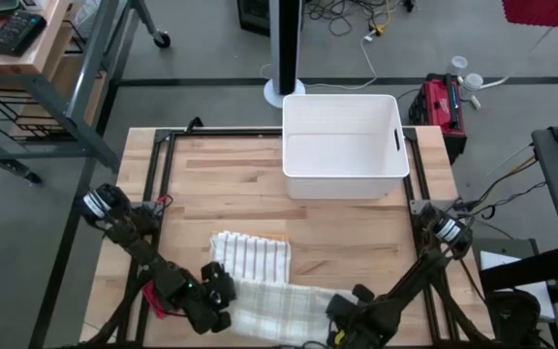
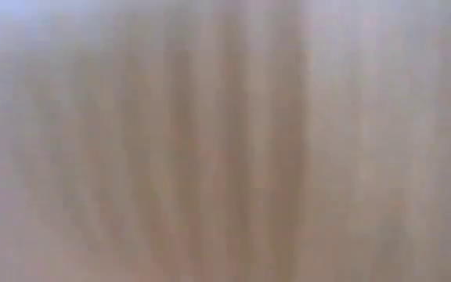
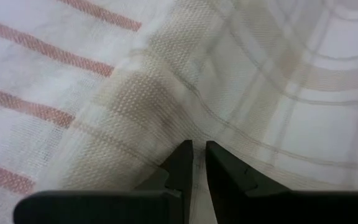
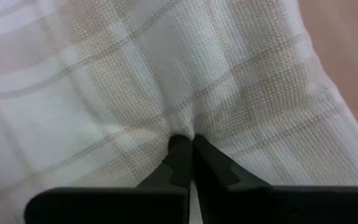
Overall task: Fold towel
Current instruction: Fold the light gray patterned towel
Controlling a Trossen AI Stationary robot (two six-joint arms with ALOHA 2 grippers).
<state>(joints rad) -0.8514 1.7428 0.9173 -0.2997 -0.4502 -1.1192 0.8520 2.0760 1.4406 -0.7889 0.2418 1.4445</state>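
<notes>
Towel (image 1: 260, 281) lies at near table (image 1: 356, 237) edge, checked, separate from striped towel toward bin (image 1: 342, 145), long axis running left to right between my arms. My left gripper (image 1: 219, 291) pinches left near end, fingers almost closed on cloth. My right gripper (image 1: 349, 308) pinches right near end, fingers fully closed on cloth. Judgement: both ends held; fold must carry near edge away, toward striped towel.

Overhead looks down at a slant; both wrist cameras pressed close on towel (image 1: 260, 281).
</notes>
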